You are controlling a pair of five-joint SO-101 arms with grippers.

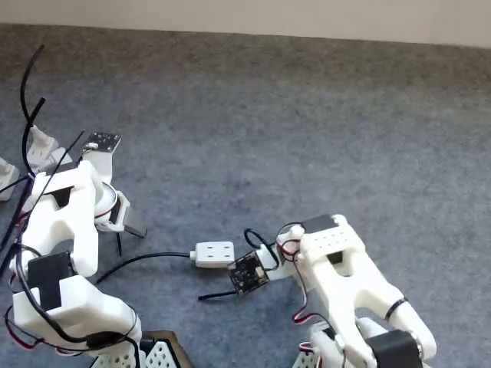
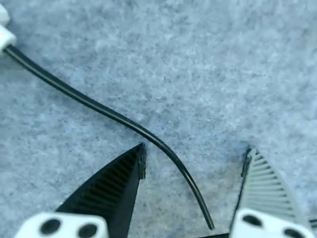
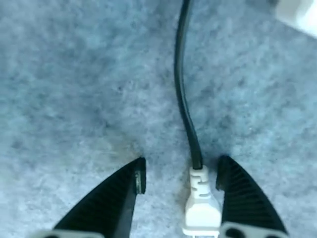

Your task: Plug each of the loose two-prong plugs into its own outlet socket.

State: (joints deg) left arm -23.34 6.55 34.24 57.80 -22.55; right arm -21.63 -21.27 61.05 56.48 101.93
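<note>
A white outlet socket block (image 1: pixel 215 253) lies on the grey carpet, and its black cable (image 1: pixel 146 261) trails away to the left. My right gripper (image 3: pixel 181 173) is open and low over the carpet. A white two-prong plug (image 3: pixel 200 210) lies between its fingers, close to one black finger (image 3: pixel 237 198). The plug's black cord (image 3: pixel 182 84) runs away toward the socket block (image 3: pixel 297 12). My left gripper (image 2: pixel 193 161) is open over a black cable (image 2: pixel 114 116) that passes between its fingers and holds nothing. In the high view it (image 1: pixel 126 221) sits left of the socket block.
Another white plug (image 1: pixel 40 146) with black cords lies at the far left beside the left arm, with one more white piece (image 1: pixel 6 170) at the edge. Bare carpet spreads behind and to the right of the socket block.
</note>
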